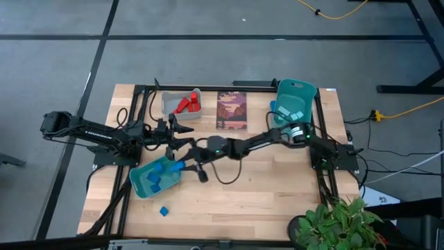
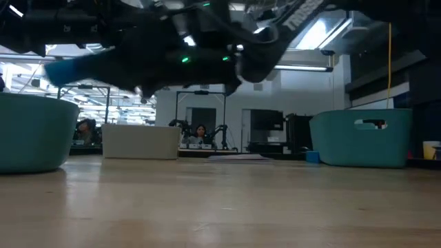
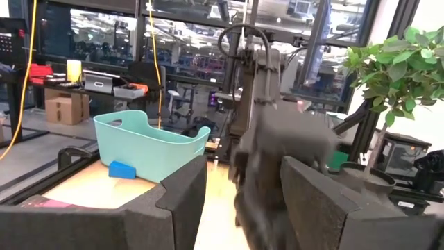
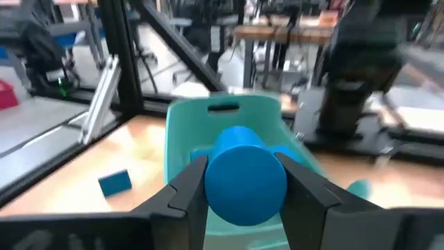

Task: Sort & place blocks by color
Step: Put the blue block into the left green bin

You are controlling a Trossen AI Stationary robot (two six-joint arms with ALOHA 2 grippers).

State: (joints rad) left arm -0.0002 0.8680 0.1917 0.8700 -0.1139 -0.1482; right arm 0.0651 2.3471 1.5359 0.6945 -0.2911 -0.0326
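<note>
My right gripper (image 4: 244, 182) reaches across from the table's right and is shut on a round dark blue block (image 4: 246, 173), above the near teal bin (image 1: 156, 179), which holds more blue blocks. In the low view the block (image 2: 76, 67) hangs high above the table. My left gripper (image 3: 243, 201) is open and holds nothing; it hovers just beyond that bin (image 1: 177, 130), with the right arm right in front of it. One blue block (image 1: 164, 210) lies on the table near the front edge. Red blocks (image 1: 186, 104) sit in the grey bin, and light cyan blocks (image 1: 291, 114) in the far teal bin. My right gripper pinches the round blue block on its curved sides (image 4: 211, 177) between the two fingers, with its flat end facing the wrist camera. The fingers (image 4: 309, 191) come from the table's right. The block is lifted clear, above the near teal bin (image 4: 222, 118).
A dark picture card (image 1: 232, 110) lies between the grey bin (image 1: 173, 101) and the far teal bin (image 1: 297, 94). A small blue block (image 3: 121, 169) lies beside that far bin. A potted plant (image 1: 333, 222) stands at the near right corner. Bare wood shows in the table's middle and front.
</note>
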